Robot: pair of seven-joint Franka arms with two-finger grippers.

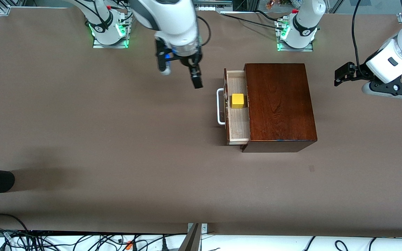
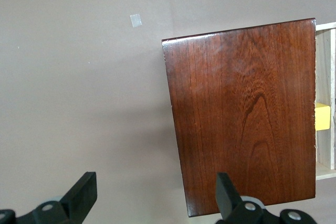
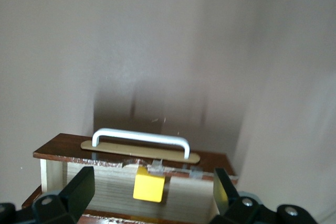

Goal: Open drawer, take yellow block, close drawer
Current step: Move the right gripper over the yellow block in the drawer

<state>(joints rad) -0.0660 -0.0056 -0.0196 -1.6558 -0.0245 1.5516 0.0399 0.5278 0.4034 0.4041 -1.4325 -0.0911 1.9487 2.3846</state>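
From the front, the drawer point(image 1: 237, 106) is pulled out of the wooden box point(image 1: 279, 104), with the yellow block point(image 1: 238, 100) inside. The right gripper point(image 1: 180, 75) hangs over the table, fingers wide apart, holding nothing.

The left wrist view shows the left gripper point(image 2: 152, 192) wide open and empty beside the box.

The right wrist view shows the handle point(image 3: 140, 139) above the block.

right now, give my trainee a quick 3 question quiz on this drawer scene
1. True or false: the drawer is pulled open.
2. Where is the yellow block? A) on the box B) in the drawer C) in a gripper
3. Fill in: both the right gripper and the left gripper are ____.

Key: 1 true. 2 B. 3 open; the right one is over the table beside the handle, the left waits at its own end.
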